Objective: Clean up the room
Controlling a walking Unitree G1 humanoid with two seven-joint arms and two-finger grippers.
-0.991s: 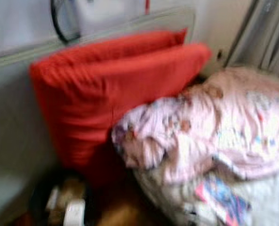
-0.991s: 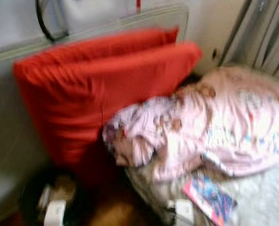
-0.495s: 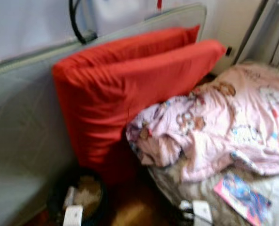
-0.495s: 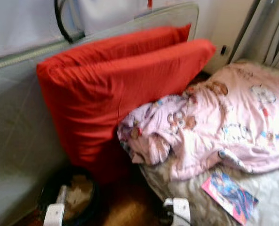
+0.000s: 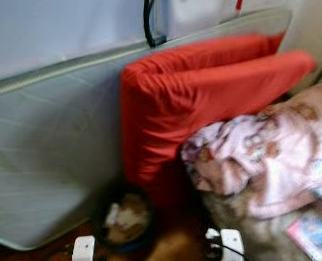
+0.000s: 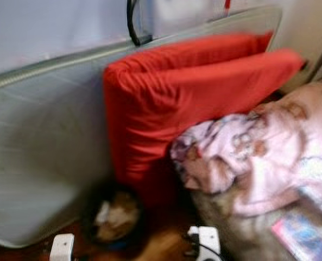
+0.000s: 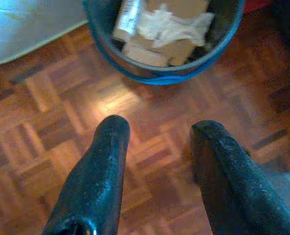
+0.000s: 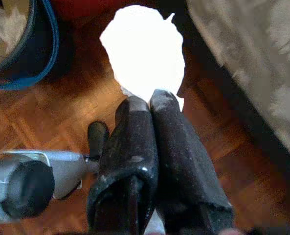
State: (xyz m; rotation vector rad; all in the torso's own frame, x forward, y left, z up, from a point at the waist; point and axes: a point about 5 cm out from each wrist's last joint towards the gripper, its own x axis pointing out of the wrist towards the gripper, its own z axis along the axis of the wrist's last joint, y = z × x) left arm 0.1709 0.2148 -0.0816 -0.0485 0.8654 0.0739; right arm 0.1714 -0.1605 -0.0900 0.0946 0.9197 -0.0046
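**Right gripper pinching white paper above the floor, bin close by**

Task item: a crumpled white paper (image 8: 144,51), overexposed in the right wrist view, so no surface detail can be made out. It is clamped at its lower edge between the two black fingers of the right gripper (image 8: 149,105), which are pressed together on it. Parquet floor (image 8: 61,122) lies below it. A dark bin with a blue rim (image 8: 22,54) sits off to one side on the floor; the edge of a pale quilted mattress (image 8: 262,73) is on the other side.

The left wrist view shows the bin's contents: cardboard pieces and crumpled paper inside the bin (image 7: 159,73). The left gripper (image 7: 157,129) hangs over bare parquet just short of the bin, fingers moderately apart, holding nothing and touching nothing.

Head views (blurred) give the wider layout. The bin (image 5: 125,220) stands on the floor at the foot of two red cushions (image 5: 204,103). These lean against a grey mattress (image 5: 46,157) propped upright at the wall. A pink patterned blanket (image 5: 264,152) is bunched on the bed to the right, touching the cushions. A colourful booklet (image 6: 304,239) lies on the bed near the lower right corner.
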